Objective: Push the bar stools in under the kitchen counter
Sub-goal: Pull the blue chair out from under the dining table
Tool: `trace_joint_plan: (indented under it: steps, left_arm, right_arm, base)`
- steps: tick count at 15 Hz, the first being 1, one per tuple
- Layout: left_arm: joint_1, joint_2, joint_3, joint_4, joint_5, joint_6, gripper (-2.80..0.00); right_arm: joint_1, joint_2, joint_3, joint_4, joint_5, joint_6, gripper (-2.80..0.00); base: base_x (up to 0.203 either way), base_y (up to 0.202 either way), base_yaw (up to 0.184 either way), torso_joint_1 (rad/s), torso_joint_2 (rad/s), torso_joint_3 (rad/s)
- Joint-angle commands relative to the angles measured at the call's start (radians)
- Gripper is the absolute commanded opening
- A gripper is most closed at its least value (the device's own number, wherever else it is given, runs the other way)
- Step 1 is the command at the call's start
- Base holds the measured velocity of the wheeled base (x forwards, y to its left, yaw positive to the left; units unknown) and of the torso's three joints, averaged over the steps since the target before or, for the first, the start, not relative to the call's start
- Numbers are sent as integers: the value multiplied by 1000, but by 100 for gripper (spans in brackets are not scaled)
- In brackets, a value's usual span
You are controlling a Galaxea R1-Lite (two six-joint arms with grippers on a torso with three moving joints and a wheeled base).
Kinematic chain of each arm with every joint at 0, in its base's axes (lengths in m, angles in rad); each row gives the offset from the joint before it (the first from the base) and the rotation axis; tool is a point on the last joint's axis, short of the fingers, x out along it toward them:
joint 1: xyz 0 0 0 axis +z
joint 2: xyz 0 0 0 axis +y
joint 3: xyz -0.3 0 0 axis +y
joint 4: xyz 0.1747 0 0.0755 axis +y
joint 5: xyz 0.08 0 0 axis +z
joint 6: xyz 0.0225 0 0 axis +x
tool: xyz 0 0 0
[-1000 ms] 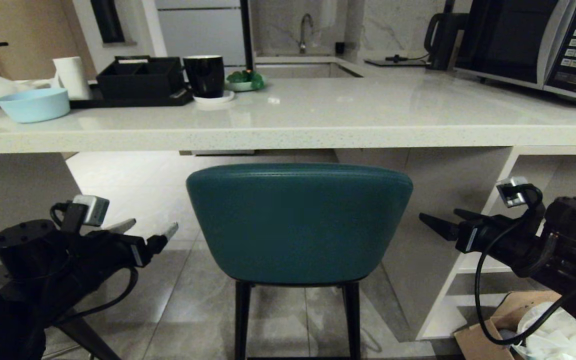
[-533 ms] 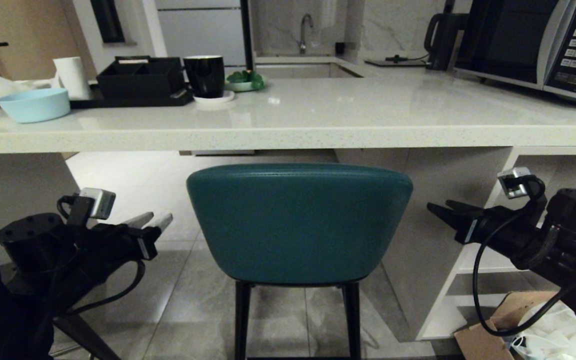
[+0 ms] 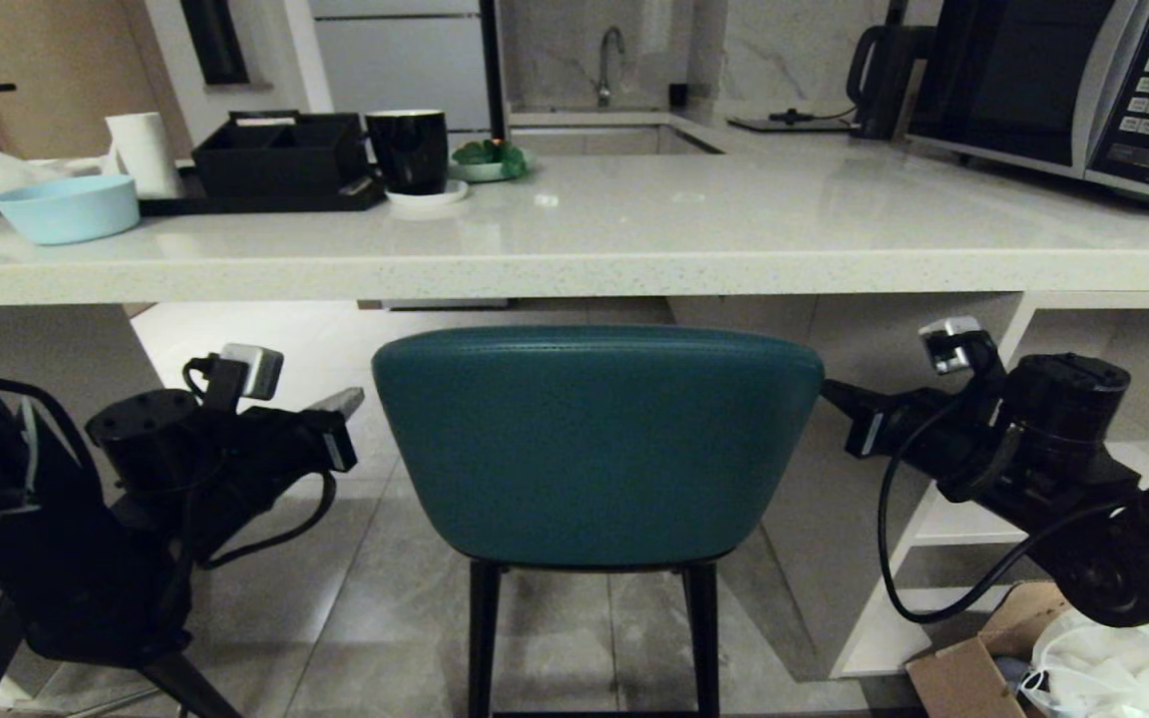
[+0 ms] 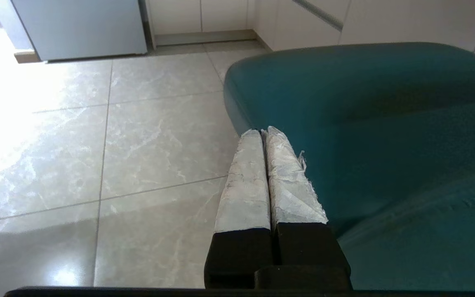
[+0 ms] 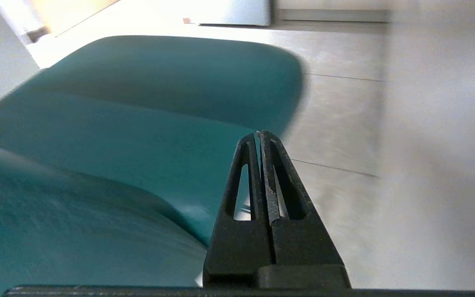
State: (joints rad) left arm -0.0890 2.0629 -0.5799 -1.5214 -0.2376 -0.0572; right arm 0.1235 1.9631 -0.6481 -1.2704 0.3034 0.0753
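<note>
We saw the teal bar stool (image 3: 596,444) at the centre of the head view, its curved back just below the front edge of the kitchen counter (image 3: 574,274), which ran across the upper half. At left of the frame, the left gripper (image 3: 350,401) sat clenched on nothing beside the stool's back; at right, the right gripper (image 3: 827,391) was likewise closed and empty by the back's other edge
</note>
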Motion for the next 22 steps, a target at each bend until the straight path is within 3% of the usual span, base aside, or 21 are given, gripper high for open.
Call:
trace_joint_plan:
  steps: [1,5,17,19,22]
  left_arm:
    - [-51,60,-33,-9,43,-1,-280]
    - [-134,89,-76,-9,145,0,-280]
    - [-189,44,49,-9,149,11,-280]
    - [-172,41,56,-9,149,10,-280]
    - [-84,8,94,-9,135,21,-280]
  right_arm:
    - [49,58,-43,-6,2,1,-280]
    - [148,98,-105,-7,-91,0,-280]
    - [212,7,0,-14,-109,0,-280]
    - [197,10,18,-14,-110,1,-280]
    - [124,12,24,-14,-107,0,-280]
  base:
    - [0,0,0,0,0,0]
    - [0,0,0,0,0,0]
    - [0,0,0,0,0,0]
    - [0,0,0,0,0,0]
    - [0,0,0,0,0,0]
